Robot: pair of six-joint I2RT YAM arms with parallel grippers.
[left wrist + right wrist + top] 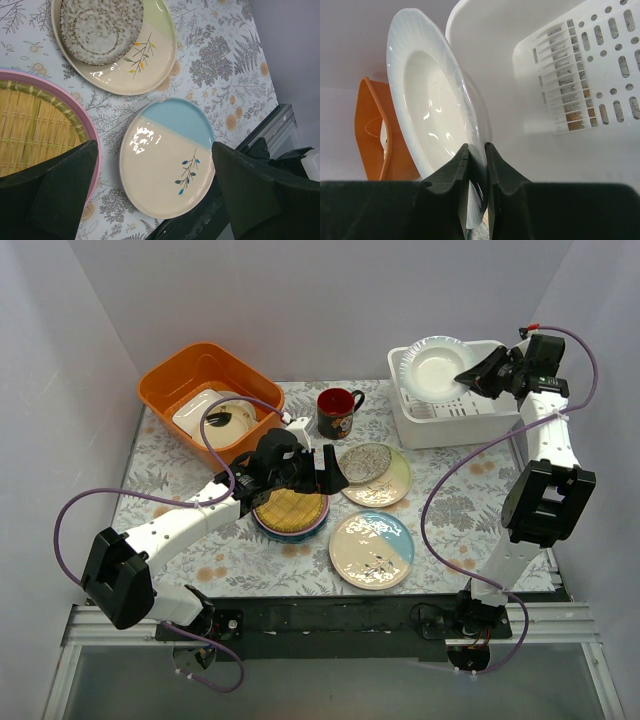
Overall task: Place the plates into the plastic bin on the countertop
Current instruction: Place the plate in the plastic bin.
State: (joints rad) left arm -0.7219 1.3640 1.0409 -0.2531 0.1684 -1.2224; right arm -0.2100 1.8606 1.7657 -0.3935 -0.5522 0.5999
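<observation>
while the right gripper (468, 375) pinches the rim of a white plate (433, 368), jaws narrow on its edge, the plate stands tilted on edge at the far-left end of the plastic bin (470, 423). the bin sits at the far right of the tabletop (455, 502). right wrist view agrees: both fingers (451, 172) clamp the rim. the plate's lower edge is hidden behind them, so can't tell if it touches the bin's slotted floor.

left gripper (327, 470) is spread wide and holds nothing. it hovers over the stack near the middle: yellow woven plate (290, 508) lying on a pink plate (84, 114). just right of it lie a blue-and-cream plate (372, 550) and a green-and-cream plate (392, 483) with a grey speckled plate (365, 462) on top. all flat on the tabletop, none in the bin.

my read: first plate is being set in, so the task is barely started. next move likely calls for lowering it until it rests against the bin wall, then opening and backing out without dragging the rim. for the left arm, the woven plate lies flat with little lip, so it'll need a finger under the edge.
</observation>
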